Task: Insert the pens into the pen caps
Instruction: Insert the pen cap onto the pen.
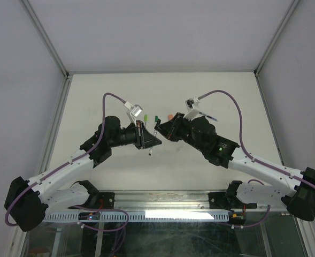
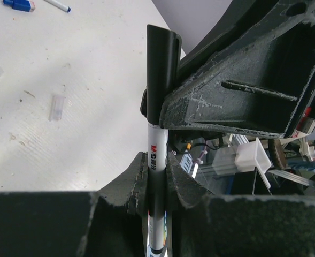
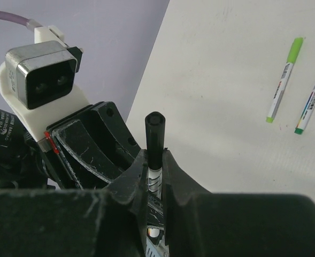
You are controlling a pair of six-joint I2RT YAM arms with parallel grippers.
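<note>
- Fingers meet over the middle of the surface: the left fingers are pinched narrow on the pale barrel of a pen. The right fingers are closed just as tight on the base of the black cap, where it meets that barrel.
- Along the barrel, the cap lies straight beyond the left fingers. Pen and cap share one long axis, which runs near to far in the top view, with the cap at the far end and the pen's free end pointing near.
- Neither arm is the nearer one. The left reaches in from the left and the right from the right, and both hold the same pen, their grips just beside each other.
- The cap appears to be on the pen's end. Whether it is pressed fully home cannot be told, so any further push would probably have to run along that shared axis.
- Red lettering on the barrel reads "M&G", followed by small characters too fine to read.
- A lime-capped pen and a dark-green-capped pen lie side by side on the surface, well apart from the grip. Their printed bands are illegible.
- A blue cap and small clear tubes also lie loose on the surface.
</note>
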